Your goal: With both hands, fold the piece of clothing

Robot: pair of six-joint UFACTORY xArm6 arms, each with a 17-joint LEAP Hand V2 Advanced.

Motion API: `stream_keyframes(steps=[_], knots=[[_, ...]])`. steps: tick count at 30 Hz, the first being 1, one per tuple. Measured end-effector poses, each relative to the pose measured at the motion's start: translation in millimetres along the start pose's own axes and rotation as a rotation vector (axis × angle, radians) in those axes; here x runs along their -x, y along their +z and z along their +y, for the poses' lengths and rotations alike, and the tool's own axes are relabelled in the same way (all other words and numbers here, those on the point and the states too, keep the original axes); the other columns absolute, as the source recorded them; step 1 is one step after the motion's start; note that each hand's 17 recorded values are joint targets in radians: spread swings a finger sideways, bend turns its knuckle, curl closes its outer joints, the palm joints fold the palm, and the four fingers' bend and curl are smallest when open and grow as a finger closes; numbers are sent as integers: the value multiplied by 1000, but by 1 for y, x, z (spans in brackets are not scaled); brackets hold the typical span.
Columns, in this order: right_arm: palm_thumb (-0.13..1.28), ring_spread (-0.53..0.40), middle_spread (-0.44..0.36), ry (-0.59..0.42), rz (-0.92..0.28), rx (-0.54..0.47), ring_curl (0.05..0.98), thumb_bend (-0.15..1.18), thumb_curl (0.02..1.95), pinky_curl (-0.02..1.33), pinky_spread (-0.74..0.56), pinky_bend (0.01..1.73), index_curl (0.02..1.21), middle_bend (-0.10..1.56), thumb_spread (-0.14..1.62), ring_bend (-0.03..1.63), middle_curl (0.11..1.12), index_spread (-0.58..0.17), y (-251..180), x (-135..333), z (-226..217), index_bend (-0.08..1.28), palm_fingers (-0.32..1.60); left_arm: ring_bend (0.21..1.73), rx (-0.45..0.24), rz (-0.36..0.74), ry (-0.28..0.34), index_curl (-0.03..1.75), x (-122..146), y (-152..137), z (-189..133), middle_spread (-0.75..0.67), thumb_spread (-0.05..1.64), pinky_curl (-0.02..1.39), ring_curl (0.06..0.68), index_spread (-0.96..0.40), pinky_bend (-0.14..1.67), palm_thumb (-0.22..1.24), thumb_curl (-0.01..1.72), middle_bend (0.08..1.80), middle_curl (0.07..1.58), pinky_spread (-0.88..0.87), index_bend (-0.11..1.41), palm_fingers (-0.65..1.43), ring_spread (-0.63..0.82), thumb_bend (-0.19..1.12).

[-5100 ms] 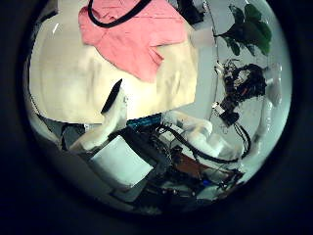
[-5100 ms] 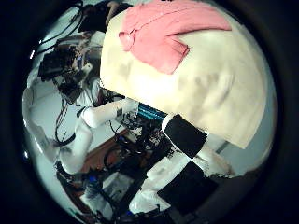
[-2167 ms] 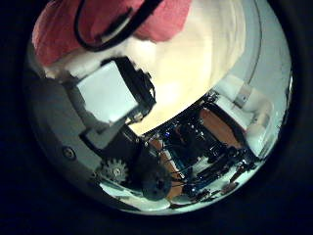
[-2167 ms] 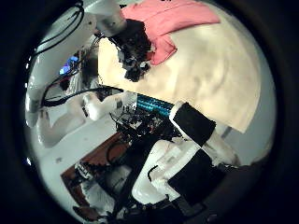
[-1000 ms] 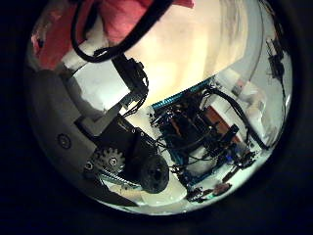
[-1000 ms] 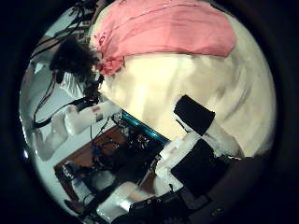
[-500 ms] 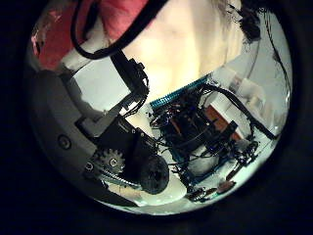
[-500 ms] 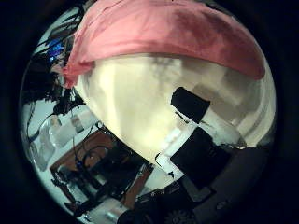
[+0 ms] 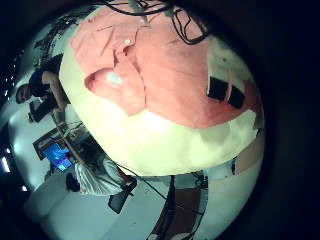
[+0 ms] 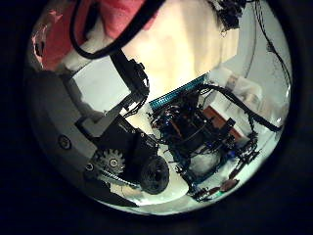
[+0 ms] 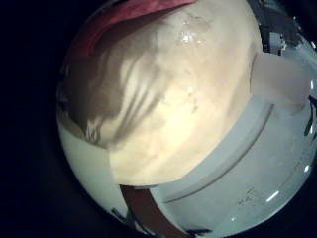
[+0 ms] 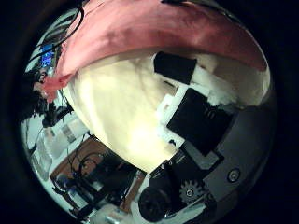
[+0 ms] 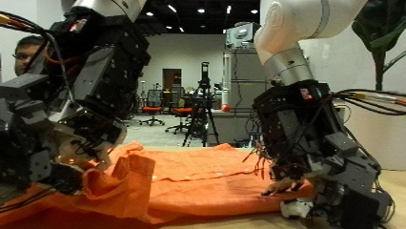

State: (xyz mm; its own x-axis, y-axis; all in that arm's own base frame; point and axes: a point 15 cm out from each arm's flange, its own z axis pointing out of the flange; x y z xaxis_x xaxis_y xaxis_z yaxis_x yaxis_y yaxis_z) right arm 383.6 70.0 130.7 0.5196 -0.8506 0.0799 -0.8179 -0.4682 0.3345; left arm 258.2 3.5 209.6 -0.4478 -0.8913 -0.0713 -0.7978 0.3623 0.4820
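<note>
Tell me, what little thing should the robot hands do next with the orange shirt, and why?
Probably both hands should curl their fingers onto the near edge of the orange shirt. The left hand and right hand are both down at the cloth, which lies spread and unfolded on the table. I cannot tell if either hand grips it yet, and folding needs a firm hold first.

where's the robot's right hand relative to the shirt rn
In the outside view the right hand is low at the edge of the orange garment spread on the table, fingers reaching down to the cloth, opposite the left hand.
</note>
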Motion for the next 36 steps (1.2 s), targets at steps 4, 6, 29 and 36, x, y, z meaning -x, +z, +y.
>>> stream_keyframes(steps=[4,6,29,36], knots=[[1007,-281,-187,-12,12,-26,559,66,396,550,-448,977,675,1011,1160,1090,702,-348,-16,1,6,797,1331,1182,-29,23,31,1095,-1,-7,4,-429,975,620,506,-717,701,692,668,1177,689,-783,368,1133,-457,-18],[1035,-273,-186,-10,14,-31,585,79,410,585,-427,1033,707,1055,1187,1146,726,-340,-23,1,12,849,1285,1184,-35,34,38,1098,-1,-10,9,-430,975,621,506,-719,700,692,668,1176,688,-783,363,1136,-455,-18],[1098,-231,-168,70,10,-66,704,31,523,808,-289,1221,874,1232,1289,1337,845,-286,-147,1,145,1026,1082,1183,-69,69,72,1114,25,-111,78,-446,970,629,497,-748,741,685,670,1183,668,-791,374,1181,-473,-21],[1105,-230,-167,100,2,-71,707,3,548,834,-274,1207,886,1234,1280,1340,854,-283,-155,-25,89,1022,1081,1195,-50,97,40,1114,56,-135,31,-445,973,628,501,-756,732,693,674,1199,668,-781,395,1162,-469,-14]])
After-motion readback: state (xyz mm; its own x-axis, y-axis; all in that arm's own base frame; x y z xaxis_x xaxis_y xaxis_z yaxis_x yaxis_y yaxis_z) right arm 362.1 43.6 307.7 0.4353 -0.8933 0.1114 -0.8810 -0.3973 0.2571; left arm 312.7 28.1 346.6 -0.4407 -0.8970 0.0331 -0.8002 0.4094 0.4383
